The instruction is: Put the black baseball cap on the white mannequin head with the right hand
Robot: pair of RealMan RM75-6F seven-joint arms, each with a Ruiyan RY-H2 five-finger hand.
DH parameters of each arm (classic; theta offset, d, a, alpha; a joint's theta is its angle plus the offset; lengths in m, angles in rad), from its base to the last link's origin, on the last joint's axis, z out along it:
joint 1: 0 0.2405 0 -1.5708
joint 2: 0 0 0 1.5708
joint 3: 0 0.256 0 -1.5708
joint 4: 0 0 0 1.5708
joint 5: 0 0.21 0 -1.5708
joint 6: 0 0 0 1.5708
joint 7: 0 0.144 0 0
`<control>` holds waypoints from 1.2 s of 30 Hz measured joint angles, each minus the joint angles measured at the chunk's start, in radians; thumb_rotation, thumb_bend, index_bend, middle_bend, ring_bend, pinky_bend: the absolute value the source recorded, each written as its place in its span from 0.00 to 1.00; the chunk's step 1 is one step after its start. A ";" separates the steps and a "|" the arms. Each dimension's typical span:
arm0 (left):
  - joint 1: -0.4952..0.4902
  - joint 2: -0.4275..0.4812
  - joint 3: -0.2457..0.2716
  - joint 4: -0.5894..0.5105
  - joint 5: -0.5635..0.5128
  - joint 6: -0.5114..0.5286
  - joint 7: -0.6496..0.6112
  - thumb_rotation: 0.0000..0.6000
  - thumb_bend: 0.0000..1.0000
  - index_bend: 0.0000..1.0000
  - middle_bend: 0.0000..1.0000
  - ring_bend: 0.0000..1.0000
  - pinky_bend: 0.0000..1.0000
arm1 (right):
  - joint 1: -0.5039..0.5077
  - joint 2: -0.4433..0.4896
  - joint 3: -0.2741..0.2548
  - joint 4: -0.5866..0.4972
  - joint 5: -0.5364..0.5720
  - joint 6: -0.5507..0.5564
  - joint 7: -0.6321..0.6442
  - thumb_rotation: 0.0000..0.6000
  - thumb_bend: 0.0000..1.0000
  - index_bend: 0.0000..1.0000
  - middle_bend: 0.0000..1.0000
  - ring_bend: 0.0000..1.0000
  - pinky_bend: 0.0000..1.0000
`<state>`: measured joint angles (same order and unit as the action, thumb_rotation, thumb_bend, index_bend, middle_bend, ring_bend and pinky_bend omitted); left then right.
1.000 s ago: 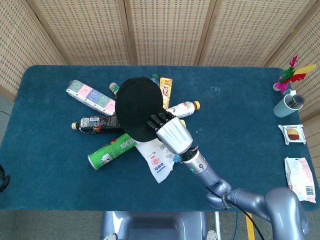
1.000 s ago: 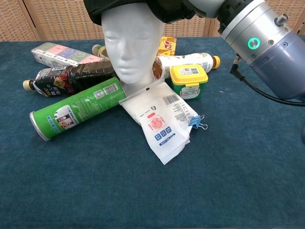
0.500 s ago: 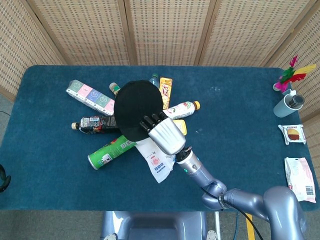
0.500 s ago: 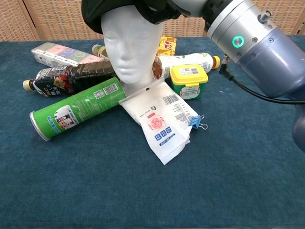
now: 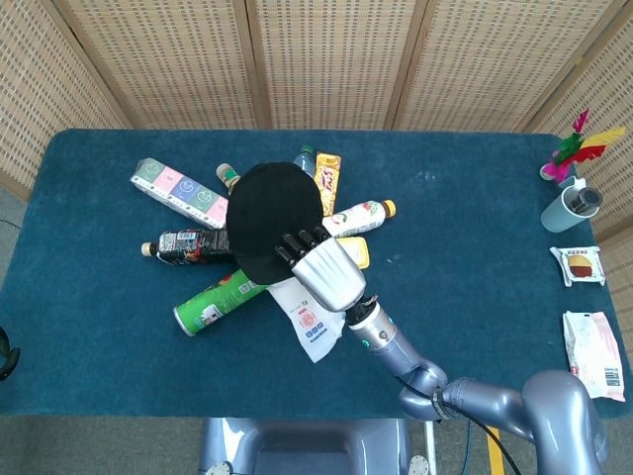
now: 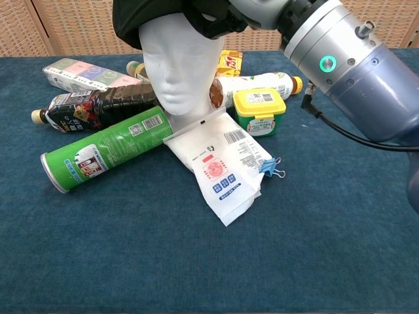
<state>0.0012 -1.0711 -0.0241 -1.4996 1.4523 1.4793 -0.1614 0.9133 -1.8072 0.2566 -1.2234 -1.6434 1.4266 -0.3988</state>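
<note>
The black baseball cap point(image 5: 269, 213) sits on top of the white mannequin head point(image 6: 181, 62), whose face shows only in the chest view. There the cap point(image 6: 141, 17) covers the crown down to the forehead. My right hand point(image 5: 321, 269) grips the cap's near edge from above, with its dark fingers point(image 6: 219, 23) curled onto the brim at the head's right side. The head view hides the mannequin under the cap. My left hand shows only at the far left edge of the head view.
Around the mannequin lie a green can point(image 6: 105, 148), a dark bottle point(image 6: 91, 111), a white pouch point(image 6: 224, 162) with a blue clip point(image 6: 270, 168), a yellow-lidded tub point(image 6: 260, 110) and a white bottle point(image 6: 258, 84). A cup point(image 5: 572, 206) and snack packets point(image 5: 594, 351) sit at the table's right edge.
My right hand has shifted slightly left, and the cap still sits on the mannequin head.
</note>
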 measured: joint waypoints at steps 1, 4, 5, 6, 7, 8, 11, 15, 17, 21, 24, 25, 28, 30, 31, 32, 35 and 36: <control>0.000 0.000 0.000 -0.001 0.000 0.000 0.001 1.00 0.34 0.66 0.52 0.39 0.33 | -0.002 0.000 -0.002 -0.002 -0.002 0.000 -0.001 1.00 1.00 0.60 0.49 0.56 0.70; 0.000 0.001 -0.001 -0.002 0.000 0.002 0.001 1.00 0.34 0.66 0.52 0.39 0.33 | -0.007 0.000 -0.008 -0.002 -0.004 -0.002 -0.004 1.00 1.00 0.55 0.48 0.55 0.70; 0.000 0.002 -0.001 -0.003 0.000 0.002 0.002 1.00 0.34 0.66 0.52 0.39 0.33 | -0.010 0.002 -0.012 -0.003 -0.004 -0.006 -0.003 1.00 1.00 0.53 0.47 0.55 0.69; 0.000 0.002 -0.001 -0.004 0.000 0.003 0.002 1.00 0.34 0.66 0.52 0.39 0.33 | -0.011 0.003 -0.013 -0.004 -0.004 -0.007 -0.003 1.00 1.00 0.51 0.46 0.54 0.69; 0.001 0.003 -0.001 -0.004 -0.001 0.004 0.003 1.00 0.34 0.66 0.52 0.39 0.33 | -0.013 0.005 -0.016 -0.005 -0.005 -0.008 -0.004 1.00 1.00 0.48 0.45 0.53 0.69; 0.001 0.004 -0.001 -0.005 -0.001 0.004 0.003 1.00 0.34 0.66 0.52 0.39 0.33 | -0.015 0.008 -0.019 -0.008 -0.006 -0.009 -0.005 1.00 1.00 0.46 0.44 0.52 0.68; 0.000 0.005 -0.001 -0.006 0.000 0.003 0.005 1.00 0.34 0.66 0.52 0.39 0.33 | -0.022 0.014 -0.027 -0.020 -0.015 -0.010 -0.015 1.00 1.00 0.40 0.43 0.51 0.67; -0.001 0.005 -0.002 -0.008 0.001 0.003 0.007 1.00 0.34 0.66 0.52 0.39 0.32 | -0.029 0.019 -0.032 -0.030 -0.019 -0.014 -0.027 1.00 0.99 0.28 0.39 0.48 0.64; -0.001 0.005 -0.002 -0.008 0.001 0.003 0.007 1.00 0.34 0.66 0.52 0.39 0.32 | -0.033 0.022 -0.031 -0.041 -0.016 -0.017 -0.037 1.00 0.95 0.23 0.37 0.46 0.62; -0.001 0.004 -0.002 -0.008 0.000 0.004 0.008 1.00 0.34 0.66 0.52 0.39 0.32 | -0.039 0.029 -0.028 -0.062 -0.010 -0.023 -0.051 1.00 0.91 0.17 0.33 0.42 0.55; -0.001 0.004 -0.002 -0.007 0.001 0.004 0.008 1.00 0.34 0.66 0.52 0.39 0.32 | -0.043 0.034 -0.028 -0.074 -0.006 -0.030 -0.057 1.00 0.89 0.13 0.30 0.38 0.47; -0.002 0.004 -0.002 -0.007 0.001 0.003 0.008 1.00 0.34 0.66 0.52 0.39 0.32 | -0.045 0.036 -0.029 -0.078 -0.005 -0.032 -0.059 1.00 0.88 0.12 0.29 0.37 0.44; -0.003 0.003 -0.003 -0.008 0.001 0.003 0.010 1.00 0.34 0.66 0.52 0.39 0.32 | -0.052 0.045 -0.034 -0.095 -0.001 -0.040 -0.065 1.00 0.86 0.09 0.27 0.34 0.41; -0.003 0.003 -0.003 -0.008 0.002 0.003 0.011 1.00 0.34 0.66 0.52 0.39 0.32 | -0.059 0.053 -0.039 -0.107 0.003 -0.046 -0.071 1.00 0.85 0.07 0.26 0.33 0.41; -0.004 0.003 -0.003 -0.010 0.002 0.003 0.012 1.00 0.34 0.66 0.52 0.39 0.32 | -0.064 0.057 -0.042 -0.111 0.006 -0.048 -0.072 1.00 0.85 0.06 0.25 0.33 0.40; -0.004 0.004 -0.003 -0.011 0.002 0.003 0.014 1.00 0.34 0.66 0.52 0.39 0.32 | -0.071 0.065 -0.045 -0.117 0.010 -0.051 -0.074 1.00 0.84 0.06 0.25 0.32 0.40; -0.005 0.005 -0.003 -0.015 0.003 0.003 0.018 1.00 0.34 0.66 0.52 0.39 0.32 | -0.089 0.091 -0.054 -0.143 0.021 -0.061 -0.077 1.00 0.85 0.04 0.24 0.32 0.40; -0.005 0.005 -0.003 -0.016 0.003 0.003 0.019 1.00 0.34 0.66 0.52 0.39 0.32 | -0.095 0.099 -0.056 -0.151 0.025 -0.064 -0.077 1.00 0.85 0.04 0.24 0.31 0.40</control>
<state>-0.0039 -1.0657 -0.0275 -1.5154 1.4550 1.4818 -0.1426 0.8186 -1.7083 0.2003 -1.3739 -1.6188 1.3625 -0.4758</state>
